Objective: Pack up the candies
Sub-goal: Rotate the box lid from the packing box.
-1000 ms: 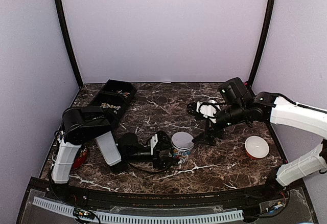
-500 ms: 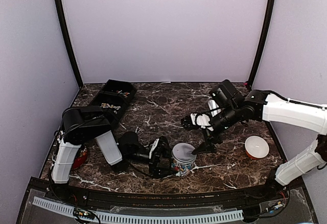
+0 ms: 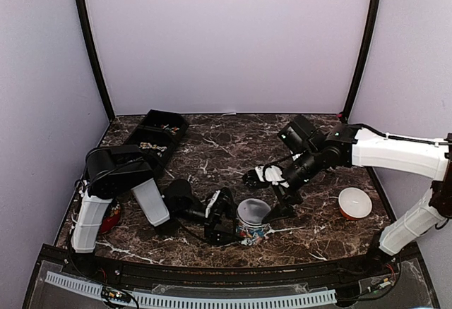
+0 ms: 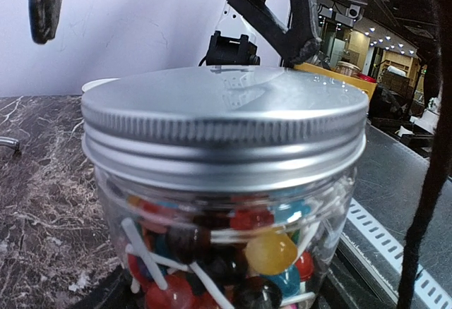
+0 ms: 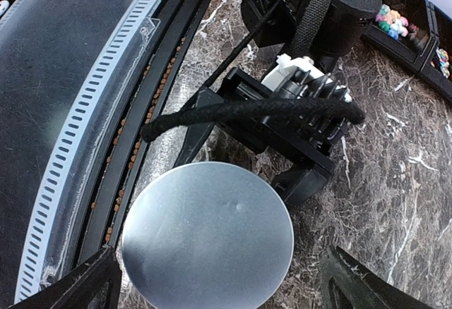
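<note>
Surface: dark marbled table (image 3: 212, 150), plain lilac walls behind it.
Jar: glass jar (image 4: 226, 252) standing near the front edge, at the middle, with a silver lid (image 5: 208, 235) sitting on it.
Candies: the candies (image 4: 265, 249) fill the jar; a few more lie in the black tray (image 3: 157, 136) at the far left.
Left gripper: the left gripper (image 3: 220, 217) has its jaws part-way apart on either side of the jar and appears to clamp it.
Right gripper: the right gripper (image 5: 220, 286) hangs over the lid, spread wide and holding nothing.
Step, as I judge it: tightening the lid.
Doing it well: centre over the lid, drop until both fingers straddle the rim, close squarely, then twist while the left keeps the jar from turning.
Hard to tell: whether the lid is threaded down or only resting; the left fingers are out of the left wrist view; the contents of the bowl (image 3: 353, 202) at the right.
</note>
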Robot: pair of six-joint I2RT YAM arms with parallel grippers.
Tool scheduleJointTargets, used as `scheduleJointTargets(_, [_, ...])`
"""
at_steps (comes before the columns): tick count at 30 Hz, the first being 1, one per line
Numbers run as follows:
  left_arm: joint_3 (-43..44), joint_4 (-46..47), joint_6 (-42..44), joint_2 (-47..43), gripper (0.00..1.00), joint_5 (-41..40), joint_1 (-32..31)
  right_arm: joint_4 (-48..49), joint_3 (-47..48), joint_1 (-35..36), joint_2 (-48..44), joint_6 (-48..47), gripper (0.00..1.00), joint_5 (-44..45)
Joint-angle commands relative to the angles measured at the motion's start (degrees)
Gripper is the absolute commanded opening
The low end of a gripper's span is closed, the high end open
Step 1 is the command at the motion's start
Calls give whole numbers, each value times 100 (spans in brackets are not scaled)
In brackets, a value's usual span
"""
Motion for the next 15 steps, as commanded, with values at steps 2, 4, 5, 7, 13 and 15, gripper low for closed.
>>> scheduleJointTargets(2, [218,713,-49,-122,74,333,45,-224,182,94,198,-166,97,-269])
scheduleJointTargets(4, [242,681,-68,-118,74,404,54,-274,358,107,243,-197,97,-317])
scheduleJointTargets(5, [251,670,-68,-116,74,426,54,-290,388,111,262,-213,97,-354])
scheduleJointTargets(7, [259,660,-80,-112,74,461,62,-306,414,125,301,-221,97,-353])
scheduleJointTargets(13, [305,627,-109,-91,73,553,71,-401,510,138,456,-237,98,-395])
scheduleJointTargets(15, [314,627,-118,-89,73,557,71,-415,520,138,483,-236,97,-393])
